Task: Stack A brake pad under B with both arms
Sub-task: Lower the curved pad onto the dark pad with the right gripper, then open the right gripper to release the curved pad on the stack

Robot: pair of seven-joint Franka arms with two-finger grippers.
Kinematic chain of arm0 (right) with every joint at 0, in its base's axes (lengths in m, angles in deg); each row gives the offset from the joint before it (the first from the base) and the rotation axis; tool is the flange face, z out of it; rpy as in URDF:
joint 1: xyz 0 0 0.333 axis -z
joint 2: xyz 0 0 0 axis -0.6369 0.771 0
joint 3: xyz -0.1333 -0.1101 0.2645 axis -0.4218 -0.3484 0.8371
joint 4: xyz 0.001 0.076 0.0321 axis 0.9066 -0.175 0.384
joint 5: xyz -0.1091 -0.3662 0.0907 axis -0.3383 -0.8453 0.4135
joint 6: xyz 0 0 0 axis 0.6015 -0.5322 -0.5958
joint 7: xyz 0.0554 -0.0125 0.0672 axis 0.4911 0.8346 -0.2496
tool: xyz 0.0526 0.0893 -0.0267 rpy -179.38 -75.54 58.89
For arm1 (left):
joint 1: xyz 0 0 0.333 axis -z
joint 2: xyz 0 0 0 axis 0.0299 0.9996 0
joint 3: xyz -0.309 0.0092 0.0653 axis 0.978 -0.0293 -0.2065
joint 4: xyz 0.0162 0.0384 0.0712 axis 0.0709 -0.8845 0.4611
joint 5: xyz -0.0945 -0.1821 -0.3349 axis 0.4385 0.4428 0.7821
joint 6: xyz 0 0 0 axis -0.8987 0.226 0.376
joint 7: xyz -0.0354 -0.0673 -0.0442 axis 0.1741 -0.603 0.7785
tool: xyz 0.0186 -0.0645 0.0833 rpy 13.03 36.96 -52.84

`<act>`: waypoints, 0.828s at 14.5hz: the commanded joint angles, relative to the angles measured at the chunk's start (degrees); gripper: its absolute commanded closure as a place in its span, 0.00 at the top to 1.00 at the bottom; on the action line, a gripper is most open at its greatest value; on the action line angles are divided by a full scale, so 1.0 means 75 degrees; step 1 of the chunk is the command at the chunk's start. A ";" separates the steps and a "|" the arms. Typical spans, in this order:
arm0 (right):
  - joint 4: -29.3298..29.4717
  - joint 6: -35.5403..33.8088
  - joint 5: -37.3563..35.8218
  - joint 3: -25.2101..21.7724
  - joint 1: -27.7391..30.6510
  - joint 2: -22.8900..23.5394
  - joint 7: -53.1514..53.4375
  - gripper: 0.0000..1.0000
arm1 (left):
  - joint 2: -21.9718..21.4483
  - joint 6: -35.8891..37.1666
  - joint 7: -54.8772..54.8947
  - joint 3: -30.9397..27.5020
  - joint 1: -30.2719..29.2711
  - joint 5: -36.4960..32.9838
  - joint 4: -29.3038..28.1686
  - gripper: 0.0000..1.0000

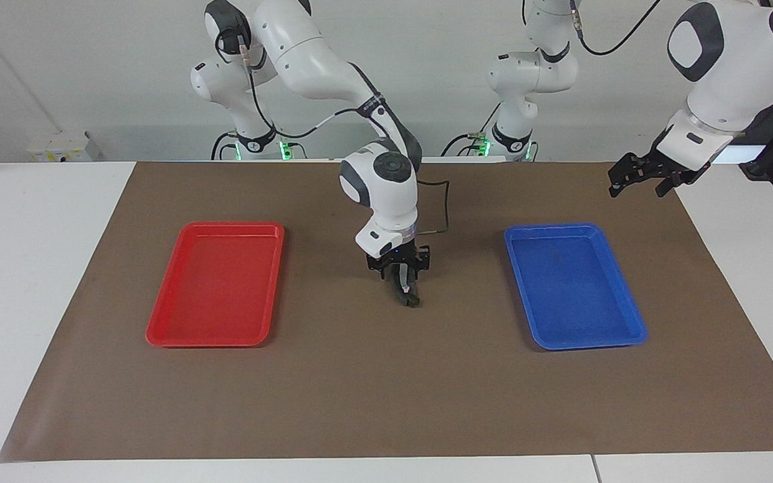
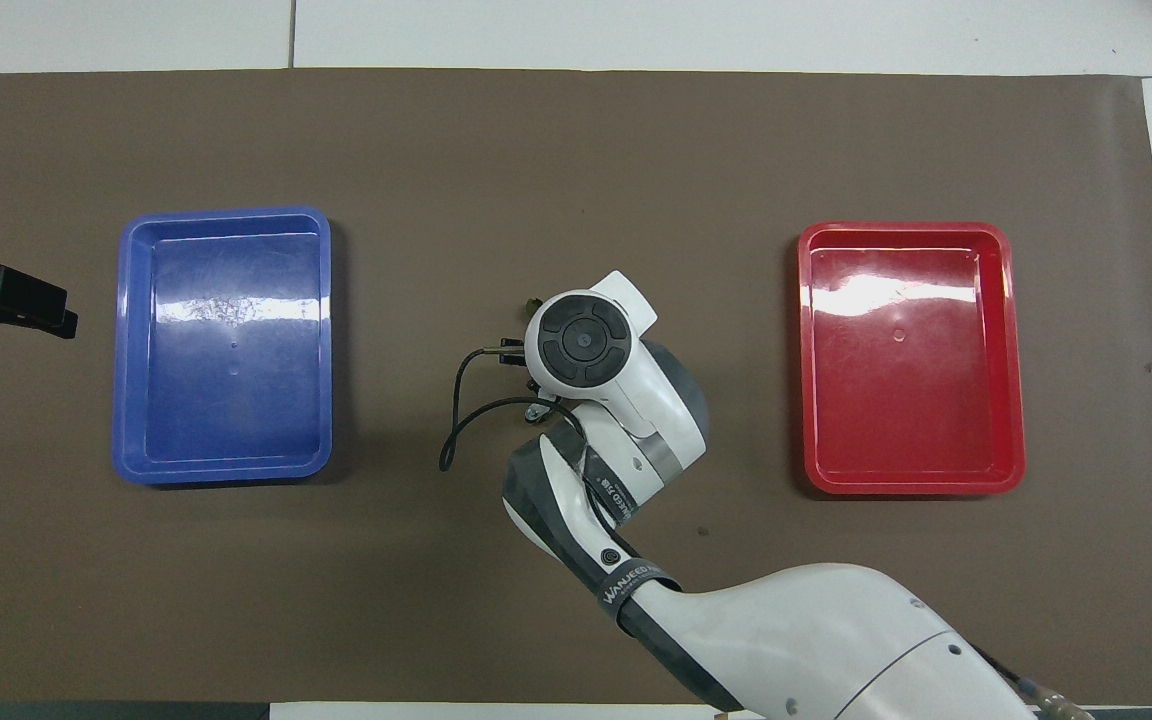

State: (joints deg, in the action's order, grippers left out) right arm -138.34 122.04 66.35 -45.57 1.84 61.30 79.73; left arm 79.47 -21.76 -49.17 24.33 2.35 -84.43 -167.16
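Observation:
My right gripper [image 1: 402,287] reaches down to the middle of the brown mat, between the two trays. It is opening around a small dark brake piece [image 1: 412,300] whose low end rests at the mat. I cannot tell whether this is the A brake pad, B, or both stacked. In the overhead view the right wrist [image 2: 581,340] covers the gripper, and only a small olive bit of the piece [image 2: 533,300] shows at its edge. My left gripper [image 1: 640,182] waits open and empty in the air over the mat's edge at the left arm's end [image 2: 6,300].
An empty blue tray [image 1: 574,285] lies toward the left arm's end and an empty red tray [image 1: 215,285] toward the right arm's end. A black cable [image 2: 456,410] loops off the right wrist over the mat.

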 commanded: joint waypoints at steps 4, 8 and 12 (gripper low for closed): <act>-0.0261 -0.1229 -0.0446 -0.0055 0.1275 -0.1463 -0.1412 1.00 | -0.0010 0.0109 0.0115 0.0059 -0.0109 0.0089 0.0018 1.00; -0.0297 -0.2786 -0.0434 -0.0043 0.2495 -0.2437 -0.2915 1.00 | -0.0010 0.0109 0.0115 0.0059 -0.0109 0.0089 0.0018 1.00; -0.0308 -0.4346 -0.0411 -0.0043 0.3456 -0.3141 -0.3478 1.00 | -0.0010 0.0109 0.0115 0.0059 -0.0109 0.0089 0.0018 1.00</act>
State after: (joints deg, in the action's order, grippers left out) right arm -138.51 92.40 63.86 -46.83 25.02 40.73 55.76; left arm 79.47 -21.75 -49.17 24.33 2.35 -84.43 -167.16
